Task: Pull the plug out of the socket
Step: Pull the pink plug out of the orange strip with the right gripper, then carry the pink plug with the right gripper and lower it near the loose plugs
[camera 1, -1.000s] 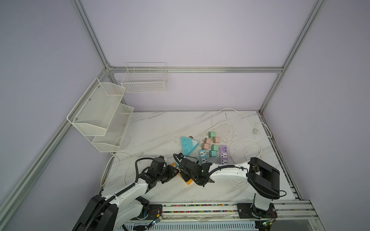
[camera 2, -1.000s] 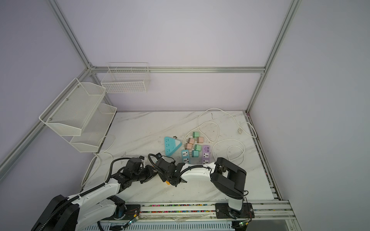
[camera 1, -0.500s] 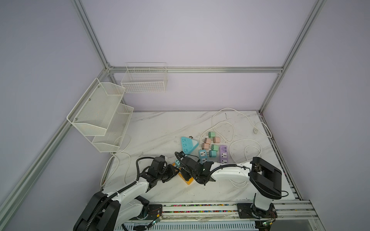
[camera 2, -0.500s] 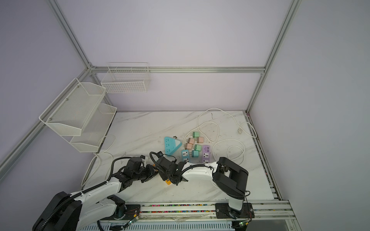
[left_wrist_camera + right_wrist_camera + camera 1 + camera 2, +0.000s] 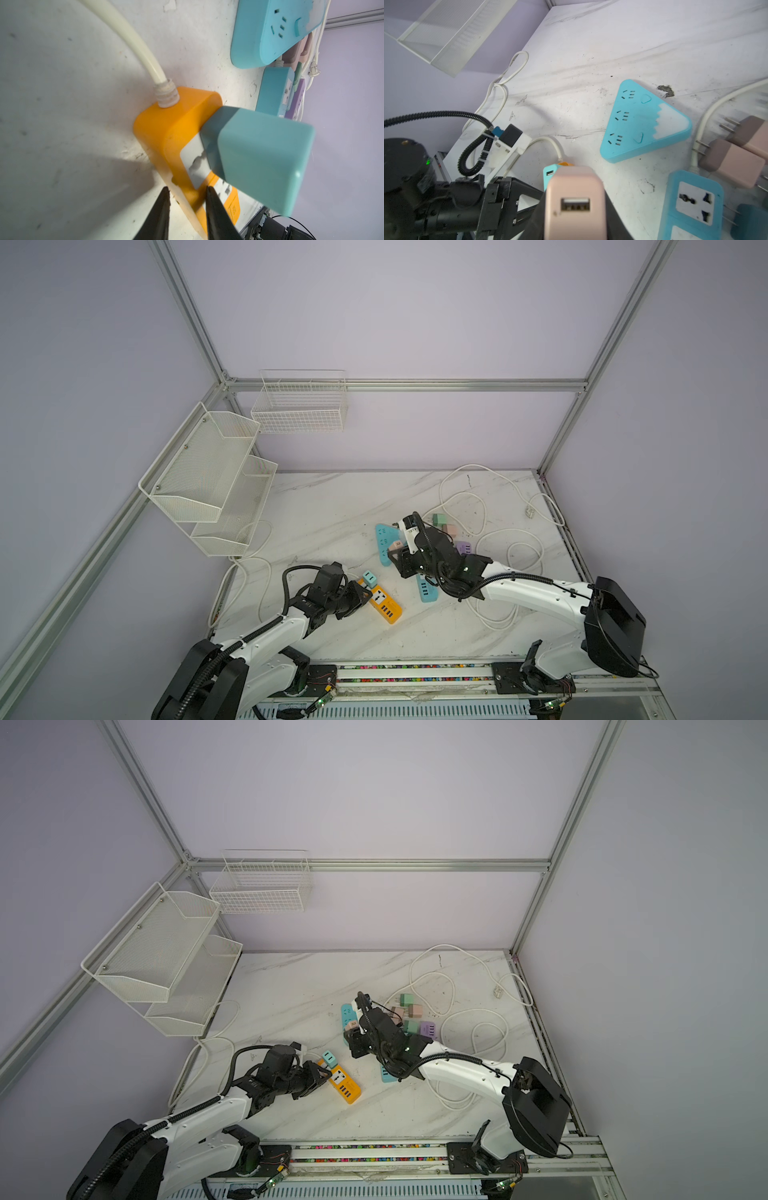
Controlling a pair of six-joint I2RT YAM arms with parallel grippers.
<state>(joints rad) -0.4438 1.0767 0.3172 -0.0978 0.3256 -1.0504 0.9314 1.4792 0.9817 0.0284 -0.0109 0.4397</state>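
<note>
The left arm lies low from the table's front left corner, its left hand [image 5: 362, 596] pinched on the edge of the orange socket strip [image 5: 166, 128]. The right arm stretches from the front right toward mid-table. Its right hand [image 5: 395, 552] is held above the table, clamped on a pink plug [image 5: 575, 199].

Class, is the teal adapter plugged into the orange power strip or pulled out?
Plugged in. In the left wrist view the teal adapter sits against the orange power strip's white socket face, with no prongs showing.
</note>
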